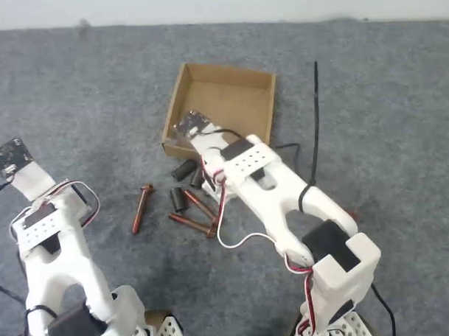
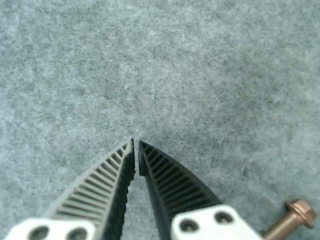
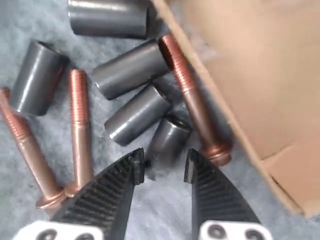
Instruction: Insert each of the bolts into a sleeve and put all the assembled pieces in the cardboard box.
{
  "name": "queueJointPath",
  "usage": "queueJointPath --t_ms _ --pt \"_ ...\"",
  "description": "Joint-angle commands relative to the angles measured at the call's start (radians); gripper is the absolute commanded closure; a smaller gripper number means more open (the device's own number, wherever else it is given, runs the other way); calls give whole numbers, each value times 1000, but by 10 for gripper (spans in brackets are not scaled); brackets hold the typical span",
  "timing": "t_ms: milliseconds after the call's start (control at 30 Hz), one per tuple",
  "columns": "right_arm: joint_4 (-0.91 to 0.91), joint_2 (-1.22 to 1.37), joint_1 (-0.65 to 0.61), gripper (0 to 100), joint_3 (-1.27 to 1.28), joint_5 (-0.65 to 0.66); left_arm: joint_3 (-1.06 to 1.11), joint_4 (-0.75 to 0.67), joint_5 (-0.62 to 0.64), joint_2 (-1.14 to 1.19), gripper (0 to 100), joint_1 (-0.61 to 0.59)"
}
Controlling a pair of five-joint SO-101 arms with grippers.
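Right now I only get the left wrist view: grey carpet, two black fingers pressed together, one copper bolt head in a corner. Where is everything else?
Observer: Most parts lie heaped beside the cardboard box: five sleeves and three bolts.
Operator: Is the other arm busy?
Observer: The right gripper is open, aimed at a short sleeve near the box wall.
Operator: Any stray parts?
Observer: A single bolt lies apart from the heap, between the two arms.
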Motion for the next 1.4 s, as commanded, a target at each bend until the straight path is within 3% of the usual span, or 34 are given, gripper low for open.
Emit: queueJointPath --t_ms 0,367,533,767,900,1167,1367 --pt "48 -27 16 864 -95 12 -33 -21 5 -8 987 6" --pt "-64 107 -7 864 -77 11 -33 -21 -3 -8 987 6" --pt "-15 154 -18 872 -137 17 -33 -21 -26 -8 987 8" --pt "24 165 -15 990 -146 17 -33 -21 -26 -8 987 8" --pt "105 125 2 987 -147 18 -33 -21 -26 -8 987 8" --pt "249 -159 177 992 -35 17 -33 -20 -28 -8 987 8" --pt "22 -437 361 992 276 15 -33 -20 -29 -8 987 46"
